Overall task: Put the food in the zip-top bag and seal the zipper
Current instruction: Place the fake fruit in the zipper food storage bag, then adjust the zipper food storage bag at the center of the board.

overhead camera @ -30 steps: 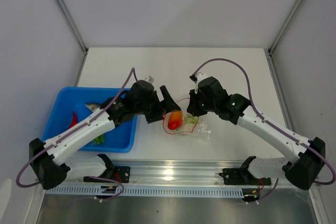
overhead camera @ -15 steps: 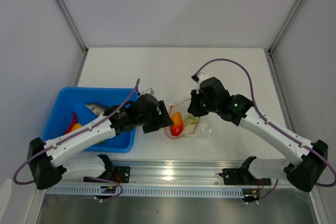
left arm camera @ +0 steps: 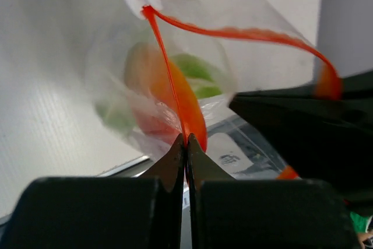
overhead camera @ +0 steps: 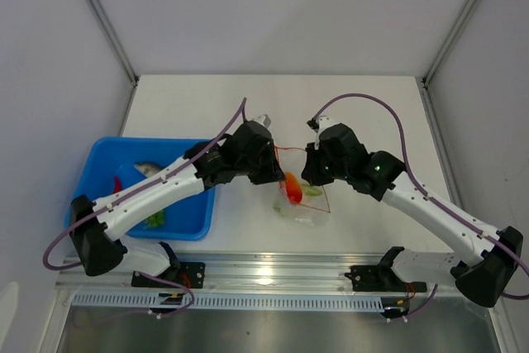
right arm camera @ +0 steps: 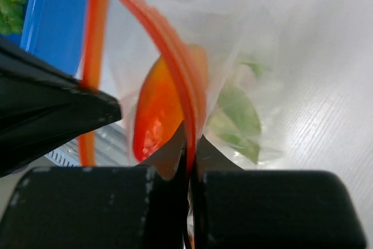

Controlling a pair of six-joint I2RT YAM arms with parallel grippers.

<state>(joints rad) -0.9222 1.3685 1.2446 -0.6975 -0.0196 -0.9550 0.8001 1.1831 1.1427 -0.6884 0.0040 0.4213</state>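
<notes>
Left wrist, blurred label (left arm camera: 229, 157) near zip-top bag (left arm camera: 198, 39), writing unreadable

From above, the tray (overhead camera: 89, 179) and the fish (overhead camera: 145, 168) in it are partly covered by the left arm (overhead camera: 157, 192). What lies in the bag (overhead camera: 304, 211) can be told apart there. At the left wrist the bag's contents are blurred, and the zipper (left arm camera: 233, 32) is cut off by the top edge. At the right wrist the tray is cut off by the left edge.
</notes>
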